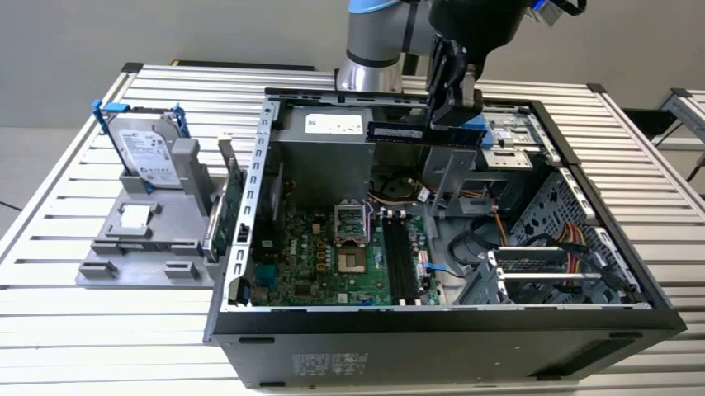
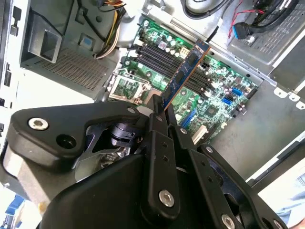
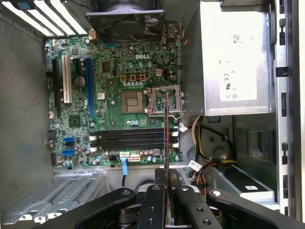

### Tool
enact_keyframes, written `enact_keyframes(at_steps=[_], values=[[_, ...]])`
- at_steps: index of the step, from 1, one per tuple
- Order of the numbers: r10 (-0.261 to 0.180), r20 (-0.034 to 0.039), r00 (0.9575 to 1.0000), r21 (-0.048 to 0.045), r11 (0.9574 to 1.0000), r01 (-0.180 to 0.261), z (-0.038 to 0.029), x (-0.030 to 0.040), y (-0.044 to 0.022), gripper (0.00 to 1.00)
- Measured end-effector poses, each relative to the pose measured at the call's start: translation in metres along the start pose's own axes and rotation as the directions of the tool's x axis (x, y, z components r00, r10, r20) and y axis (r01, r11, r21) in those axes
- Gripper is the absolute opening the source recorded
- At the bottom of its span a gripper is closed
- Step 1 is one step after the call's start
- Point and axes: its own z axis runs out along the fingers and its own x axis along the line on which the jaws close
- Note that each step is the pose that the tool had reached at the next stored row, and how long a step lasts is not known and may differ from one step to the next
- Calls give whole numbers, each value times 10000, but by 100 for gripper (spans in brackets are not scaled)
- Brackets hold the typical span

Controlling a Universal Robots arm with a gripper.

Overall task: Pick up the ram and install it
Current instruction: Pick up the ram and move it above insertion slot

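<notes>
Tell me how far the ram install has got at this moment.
Pickup looks done: the gripper is shut on the ram, held above the open computer case. In the first wrist view the motherboard's memory slots lie empty, so seating the ram is not yet done.

Dark blue ram [image 1: 395, 132], green motherboard [image 1: 319, 264]

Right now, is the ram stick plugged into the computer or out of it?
Out. The gripper holds the ram above the open case, and the motherboard's black slots below are empty.
</notes>
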Motion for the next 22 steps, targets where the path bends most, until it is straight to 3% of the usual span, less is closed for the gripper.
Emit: enact_keyframes(at_steps=[14,22], values=[[32,0,10000,0,10000,-32,0,-1,0,0],[766,26,9971,12,9971,-766,0,-1,0,0]])
